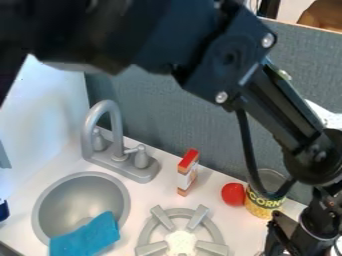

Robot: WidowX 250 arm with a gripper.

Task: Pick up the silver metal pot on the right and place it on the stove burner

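At the lower right, the black gripper (288, 235) hangs down just in front of and to the right of a can (266, 201) with a yellow and dark label. The arm's cable passes in front of the can. Whether the gripper touches or holds anything cannot be told. A round red object (233, 194) stands close to the can's left side. Further left, a small white box (188, 172) with a red top and orange edges stands upright. A blue cloth (87, 235) is draped over the front rim of the sink (41, 210).
A grey faucet (119, 145) rises behind the sink. The grey stove burner (160, 217) lies at the bottom centre, left of the gripper. A grey panel (160, 120) runs along the back, and a white wall (47, 120) stands at the left.
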